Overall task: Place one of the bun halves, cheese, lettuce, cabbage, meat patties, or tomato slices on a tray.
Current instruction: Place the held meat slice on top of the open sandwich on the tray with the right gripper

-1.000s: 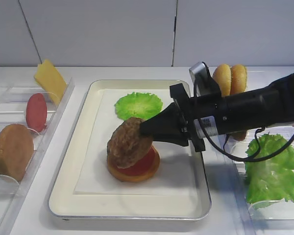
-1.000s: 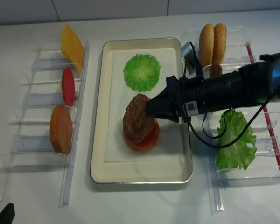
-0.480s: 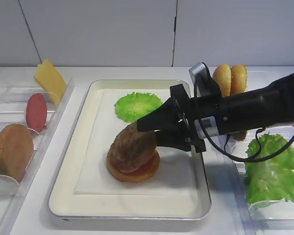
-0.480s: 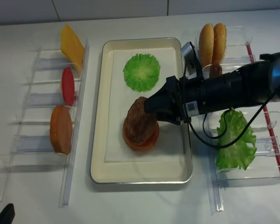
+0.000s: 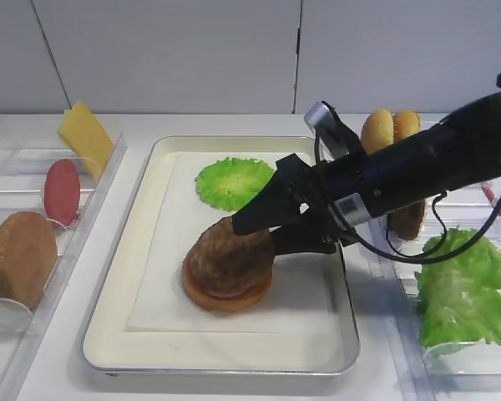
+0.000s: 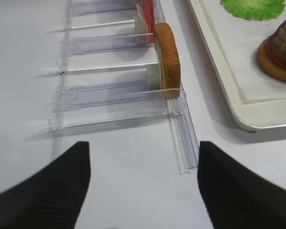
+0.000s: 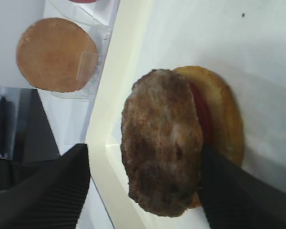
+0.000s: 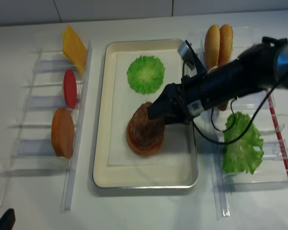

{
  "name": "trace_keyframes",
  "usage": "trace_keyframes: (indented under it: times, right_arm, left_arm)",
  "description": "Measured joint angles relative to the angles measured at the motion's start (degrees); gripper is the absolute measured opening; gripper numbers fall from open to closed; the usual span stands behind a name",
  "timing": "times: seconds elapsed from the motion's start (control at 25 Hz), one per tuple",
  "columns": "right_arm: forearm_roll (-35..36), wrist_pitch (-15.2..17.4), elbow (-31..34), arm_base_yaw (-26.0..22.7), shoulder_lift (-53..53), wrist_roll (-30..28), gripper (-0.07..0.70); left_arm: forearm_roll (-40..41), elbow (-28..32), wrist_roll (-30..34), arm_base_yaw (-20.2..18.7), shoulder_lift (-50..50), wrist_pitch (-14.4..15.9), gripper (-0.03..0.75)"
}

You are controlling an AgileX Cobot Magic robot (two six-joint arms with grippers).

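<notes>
Brown meat patty (image 5: 230, 259) now dropped flat onto tomato and bun mid-tray (image 5: 134, 251), freed from parted right gripper (image 5: 263, 230); placement apparently done.

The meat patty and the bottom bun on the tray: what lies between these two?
A tomato slice lies between the meat patty and the bun half; the right wrist view shows its red edge.

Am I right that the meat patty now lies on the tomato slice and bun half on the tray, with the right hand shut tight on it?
Not quite: the right hand is open around the patty, as the right wrist view shows. The patty does lie on the tomato and bun on the tray.
</notes>
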Motion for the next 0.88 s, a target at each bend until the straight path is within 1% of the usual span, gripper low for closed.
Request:
trace_keyframes:
  times: [0.16, 0.32, 0.4, 0.6, 0.68, 0.72, 0.8, 0.88]
  right_arm:
    - [-3.55, -1.63, -2.37, 0.58, 0.00, 1.56, 0.484]
    - [-9.89, -2.80, -5.29, 0.58, 0.00, 5.13, 0.484]
    - [-11.98, -2.89, -6.33, 0.58, 0.00, 7.00, 0.484]
    - [-13.85, -2.89, -7.17, 0.63, 0.00, 7.59, 0.484]
    - [-16.51, -2.74, -8.22, 0.63, 0.00, 8.41, 0.484]
    - [-19.17, -2.06, -9.39, 0.63, 0.00, 9.61, 0.484]
    - [-24.82, 0.80, -13.06, 0.63, 0.00, 12.65, 0.484]
    - [-32.07, 5.03, -19.05, 0.72, 0.00, 17.26, 0.484]
  left_arm:
    - [0.00, 0.00, 0.00, 0.00, 0.00, 0.00, 0.467]
    - [0.00, 0.00, 0.00, 0.00, 0.00, 0.00, 0.467]
    - [0.00, 0.00, 0.00, 0.00, 0.00, 0.00, 0.467]
    - [0.00, 0.00, 0.00, 0.00, 0.00, 0.00, 0.467]
    - [0.00, 0.00, 0.00, 0.00, 0.00, 0.00, 0.467]
    - [0.00, 0.00, 0.00, 0.00, 0.00, 0.00, 0.467]
    - [0.00, 0.00, 0.00, 0.00, 0.00, 0.00, 0.467]
    - [0.00, 0.00, 0.00, 0.00, 0.00, 0.00, 0.467]
